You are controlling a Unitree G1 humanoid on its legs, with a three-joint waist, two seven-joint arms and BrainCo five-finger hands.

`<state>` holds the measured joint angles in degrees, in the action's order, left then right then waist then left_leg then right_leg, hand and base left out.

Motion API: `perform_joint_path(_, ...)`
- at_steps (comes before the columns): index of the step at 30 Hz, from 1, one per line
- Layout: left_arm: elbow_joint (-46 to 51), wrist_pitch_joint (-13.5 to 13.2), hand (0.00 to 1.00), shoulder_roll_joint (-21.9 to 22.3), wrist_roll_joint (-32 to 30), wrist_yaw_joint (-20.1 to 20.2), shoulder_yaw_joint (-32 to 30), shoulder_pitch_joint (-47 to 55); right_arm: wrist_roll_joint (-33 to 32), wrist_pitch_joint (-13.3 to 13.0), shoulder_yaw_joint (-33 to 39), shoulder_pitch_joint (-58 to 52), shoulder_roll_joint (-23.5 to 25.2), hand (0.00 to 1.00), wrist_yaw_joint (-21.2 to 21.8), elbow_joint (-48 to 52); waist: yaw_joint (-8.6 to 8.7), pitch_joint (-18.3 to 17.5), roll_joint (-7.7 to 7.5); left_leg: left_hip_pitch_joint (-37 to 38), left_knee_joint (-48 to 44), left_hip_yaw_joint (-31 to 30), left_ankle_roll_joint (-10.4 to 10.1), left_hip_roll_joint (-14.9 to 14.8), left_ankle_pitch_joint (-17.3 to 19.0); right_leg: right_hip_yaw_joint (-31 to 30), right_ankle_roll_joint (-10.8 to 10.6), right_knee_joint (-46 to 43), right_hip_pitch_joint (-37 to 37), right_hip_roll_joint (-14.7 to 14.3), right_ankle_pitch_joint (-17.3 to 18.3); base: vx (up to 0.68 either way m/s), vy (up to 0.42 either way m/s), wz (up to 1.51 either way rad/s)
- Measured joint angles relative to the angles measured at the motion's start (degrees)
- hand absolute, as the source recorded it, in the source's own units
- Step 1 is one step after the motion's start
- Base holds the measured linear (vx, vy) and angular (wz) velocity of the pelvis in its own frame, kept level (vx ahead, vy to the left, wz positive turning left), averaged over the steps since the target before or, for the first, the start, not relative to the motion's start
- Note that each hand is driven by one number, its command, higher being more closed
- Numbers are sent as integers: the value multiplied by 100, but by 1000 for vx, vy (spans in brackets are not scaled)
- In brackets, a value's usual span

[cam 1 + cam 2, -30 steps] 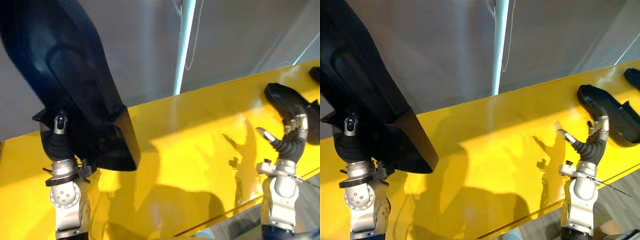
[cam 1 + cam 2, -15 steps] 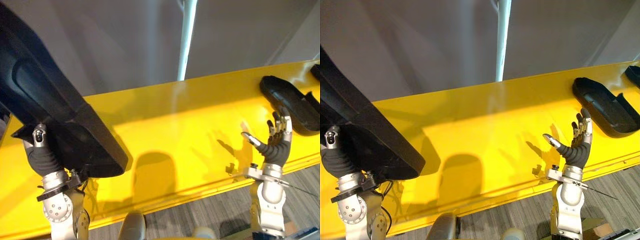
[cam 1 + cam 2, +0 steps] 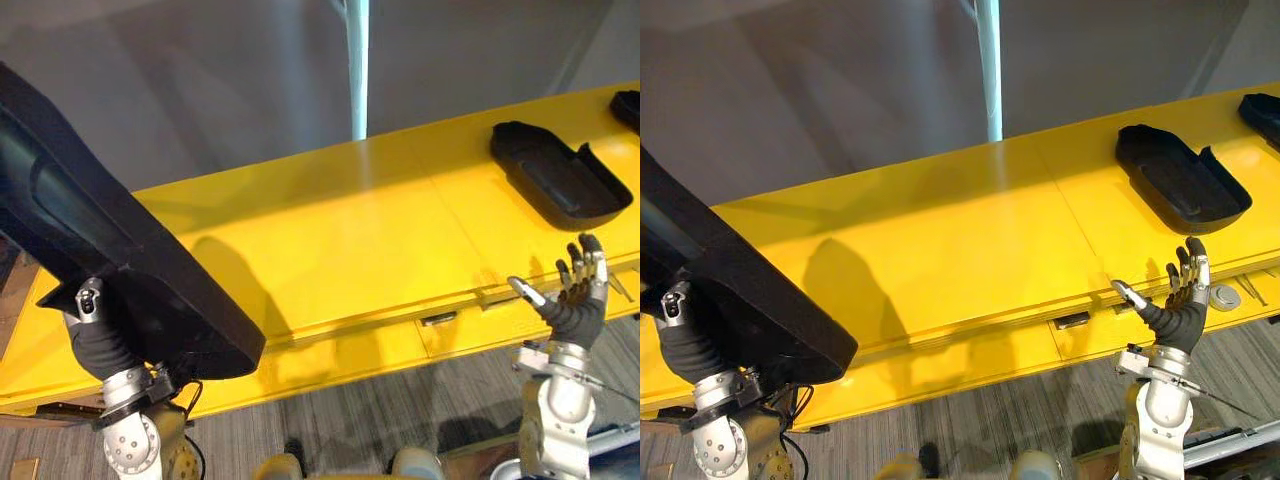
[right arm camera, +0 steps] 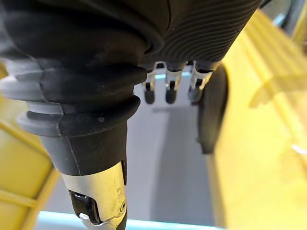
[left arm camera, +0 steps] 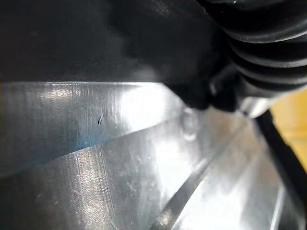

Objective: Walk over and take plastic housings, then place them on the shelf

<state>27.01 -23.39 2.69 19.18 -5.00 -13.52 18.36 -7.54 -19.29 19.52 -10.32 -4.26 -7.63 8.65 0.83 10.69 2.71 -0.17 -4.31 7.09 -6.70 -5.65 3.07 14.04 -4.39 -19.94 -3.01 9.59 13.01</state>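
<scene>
A grey wall (image 3: 200, 80) backs a long glossy yellow shelf (image 3: 340, 250) running from 8 to 2 o'clock, with grey plank floor (image 3: 970, 430) below. A big matte black plastic housing (image 3: 100, 260), long and moulded, tilts at 9 o'clock above the left hand (image 3: 95, 335), whose fingers are closed on it. A smaller housing (image 3: 550, 180) lies on the shelf at 2 o'clock. At 4 o'clock the right hand (image 3: 575, 312) spreads straight fingers, holding nothing.

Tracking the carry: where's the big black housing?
Eye views, robot's left: the big black housing rides on the left hand, beside the yellow shelf's left end.
</scene>
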Motion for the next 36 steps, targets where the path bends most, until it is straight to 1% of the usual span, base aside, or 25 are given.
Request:
perform_joint_path(1, 0, 0, 100, -6, -2, 7, 15, 2, 0, 0, 0, -38, 50, 0, 1, 0, 0, -8, -39, -3, 0, -1, 22, 26, 0, 1, -25, 65, 24, 20, -43, -29, 165, 2)
perform_joint_path(3, 0, 2, 100, -24, -17, 20, 39, 1, 51, -1, -6, -126, 160, 0, 0, 1, 7, -84, -164, -47, -2, 9, 105, 123, 11, -1, -132, 257, 68, 94, -165, -2, 143, 5)
perform_joint_path(5, 0, 15, 100, -63, -119, 23, 78, -28, 149, -4, -12, -188, 171, 0, 0, 6, 15, -119, -223, -81, -27, 26, 135, 185, 7, -4, -183, 394, 117, 134, -272, 28, 110, 1)
perform_joint_path(6, -1, 20, 100, -106, -228, 43, 85, -35, 160, -4, -41, -190, 170, 0, 0, 7, 10, -122, -229, -87, -33, 64, 161, 213, 13, -21, -200, 471, 129, 133, -337, 32, 70, -10)
perform_joint_path(7, -1, 44, 100, -166, -256, 78, 102, -37, 160, -4, -76, -177, 166, 0, 0, 7, 11, -120, -224, -88, -34, 118, 173, 227, 13, -53, -226, 520, 140, 134, -381, 37, 75, -16)
perform_joint_path(11, -62, 197, 100, -442, -858, 142, 156, -235, 159, -4, -124, -144, 63, 0, 2, 7, 28, -103, -158, -88, -38, 191, 213, 230, 37, -146, -236, 809, 208, 116, -570, 9, 54, -12)
perform_joint_path(14, -518, 289, 100, -880, -1084, 164, 219, -751, 166, -5, -122, 123, -280, 0, 2, 6, 106, -54, -76, -95, -55, 332, 248, 211, 64, -309, -236, 970, 173, 45, -709, -34, 32, -27)
perform_joint_path(15, -773, 396, 100, -1136, -1137, 137, 271, -1045, 164, -7, -124, 269, -428, 0, 13, 6, 158, -27, -41, -113, -73, 447, 265, 205, 77, -382, -239, 998, 111, 39, -756, -46, 30, -38)
perform_joint_path(16, -1025, 550, 100, -1381, -1240, 119, 328, -1364, 157, -20, -120, 382, -570, 0, 23, 7, 203, 0, 2, -149, -130, 526, 284, 191, 105, -497, -237, 1041, 72, 22, -819, -41, 39, -38)
perform_joint_path(17, -1143, 641, 100, -1490, -1302, 119, 357, -1535, 154, -23, -121, 417, -642, 0, 31, 8, 242, 9, 18, -174, -157, 565, 292, 186, 116, -523, -243, 1079, 51, 17, -854, -30, 40, -38)
perform_joint_path(18, -1337, 846, 100, -1708, -1296, 119, 407, -1878, 150, -25, -121, 496, -771, 0, 94, 24, 328, 63, 41, -196, -181, 636, 307, 186, 126, -631, -254, 1109, 2, 8, -903, -22, 30, -26)
perform_joint_path(19, -1455, 958, 100, -1803, -1290, 121, 449, -2081, 147, -28, -112, 505, -829, 0, 141, 62, 356, 105, 53, -194, -196, 674, 316, 185, 131, -656, -255, 1128, -2, 7, -929, -34, 38, -33)
perform_joint_path(21, -1989, 1479, 100, -2120, -1288, 115, 610, -2806, 142, -49, -124, 557, -1023, 0, 297, 219, 493, 182, 89, -190, -195, 852, 330, 183, 140, -830, -264, 1171, -96, -7, -1014, -31, 37, -37)
perform_joint_path(22, -2152, 1603, 100, -2175, -1288, 114, 649, -2985, 141, -65, -123, 571, -1059, 0, 332, 259, 537, 210, 93, -184, -196, 883, 331, 184, 140, -868, -271, 1173, -107, -8, -1024, -21, 27, -31)
perform_joint_path(23, -2539, 1824, 100, -2297, -1278, 85, 758, -3319, 135, -68, -130, 612, -1125, 0, 409, 277, 639, 221, 93, -183, -191, 926, 331, 186, 140, -941, -277, 1165, -147, -13, -1033, -17, 11, -25)
perform_joint_path(24, -2919, 2100, 100, -2364, -1276, 77, 853, -3649, 109, -68, -131, 627, -1200, 0, 469, 294, 708, 223, 95, -182, -186, 951, 331, 186, 140, -984, -278, 1154, -187, -21, -1042, -16, 11, -21)
perform_joint_path(25, -3109, 2213, 100, -2391, -1272, 62, 893, -3794, 100, -68, -132, 639, -1236, 0, 516, 299, 767, 227, 100, -180, -181, 958, 331, 187, 140, -993, -278, 1154, -194, -24, -1044, -7, 6, -18)
perform_joint_path(26, -3466, 2410, 100, -2467, -1247, 10, 1009, -4022, 62, -68, -146, 663, -1302, 0, 581, 302, 853, 239, 114, -148, -159, 1004, 331, 195, 140, -1039, -278, 1148, -201, -35, -1044, 2, 12, -29)
perform_joint_path(27, -3770, 2635, 100, -2494, -1175, 4, 1054, -4216, -61, -68, -211, 695, -1388, 0, 669, 308, 884, 292, 141, -38, -105, 1113, 331, 200, 139, -1150, -278, 1134, -199, -55, -1044, 3, 17, -32)
perform_joint_path(28, -3897, 2755, 100, -2495, -1118, -8, 1077, -4311, -85, -68, -233, 706, -1431, 0, 702, 319, 909, 321, 166, -10, -98, 1126, 331, 205, 139, -1175, -278, 1128, -191, -55, -1044, -1, 15, -35)
perform_joint_path(29, -4130, 2996, 100, -2497, -1030, -41, 1175, -4507, -108, -68, -244, 714, -1510, 0, 790, 346, 948, 378, 230, 42, -45, 1166, 331, 216, 139, -1240, -278, 1118, -200, -56, -1043, -5, 12, -21)
perform_joint_path(31, -4503, 3261, 100, -2516, -928, -39, 1369, -4820, -134, -63, -284, 737, -1623, 0, 884, 349, 981, 468, 322, 60, -25, 1236, 332, 219, 138, -1308, -278, 1083, -252, -52, -1043, -18, 8, -20)
perform_joint_path(32, -4749, 3452, 100, -2548, -767, -25, 1510, -4994, -146, -55, -338, 756, -1667, 0, 937, 340, 1020, 496, 353, 59, -17, 1249, 332, 218, 138, -1353, -278, 1046, -298, -54, -1042, -14, 0, -16)
perform_joint_path(34, -5204, 3736, 100, -2666, -644, -35, 1726, -5181, -186, -52, -555, 866, -1709, 0, 1050, 337, 1140, 514, 350, 75, -21, 1244, 331, 218, 137, -1403, -278, 1032, -313, -66, -1042, 0, -7, -14)
perform_joint_path(36, -5395, 3949, 100, -2720, -557, -42, 1822, -5331, -281, -52, -639, 880, -1749, 0, 1107, 336, 1182, 521, 343, 100, -20, 1244, 331, 216, 137, -1429, -277, 1014, -312, -63, -1041, 0, -5, -7)
